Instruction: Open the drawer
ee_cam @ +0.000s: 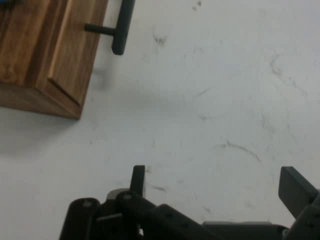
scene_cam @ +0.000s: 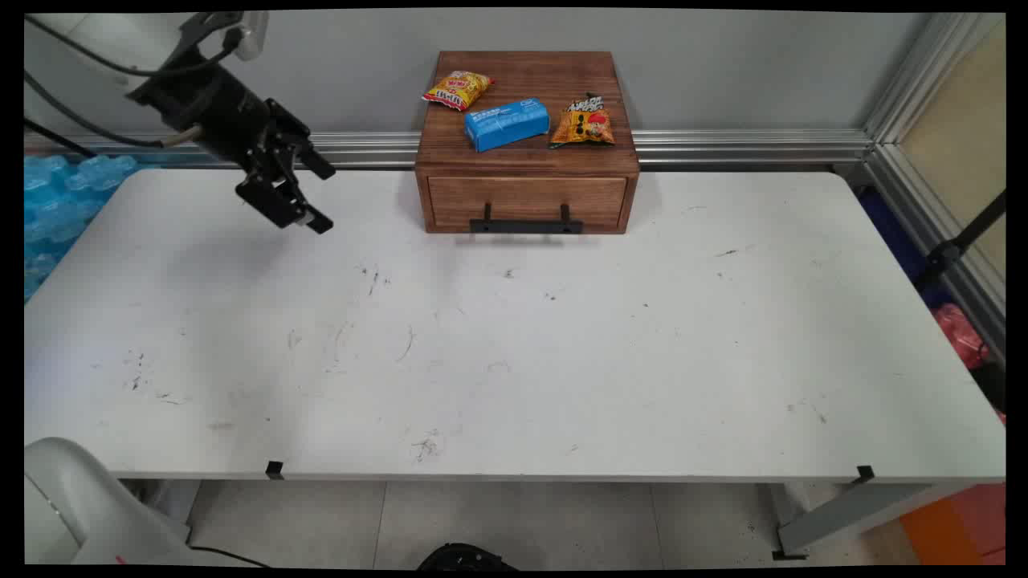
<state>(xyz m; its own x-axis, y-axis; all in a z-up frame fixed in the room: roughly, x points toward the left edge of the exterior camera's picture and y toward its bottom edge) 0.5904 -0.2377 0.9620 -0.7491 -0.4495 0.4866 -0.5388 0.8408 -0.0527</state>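
Note:
My black gripper [scene_cam: 321, 199] hangs open above the table's far left, to the left of a wooden drawer box [scene_cam: 526, 185], and holds nothing. In the hand view its two fingertips [ee_cam: 138, 178] stand wide apart over bare white tabletop, with the box's corner [ee_cam: 50, 75] and black drawer handle [ee_cam: 121, 27] at the upper left. The drawer is closed, its black handle [scene_cam: 526, 225] facing the near side. On top of the box lie a yellow snack bag [scene_cam: 458, 88], a blue packet [scene_cam: 507, 124] and an orange snack bag [scene_cam: 583, 124].
The white table [scene_cam: 514, 361] bears scuff marks. Blue bubble wrap [scene_cam: 56, 201] lies off its left edge. An aluminium rail [scene_cam: 747, 146] runs along the wall behind. A black strut [scene_cam: 960, 241] and a red bag [scene_cam: 960, 335] stand off the right edge.

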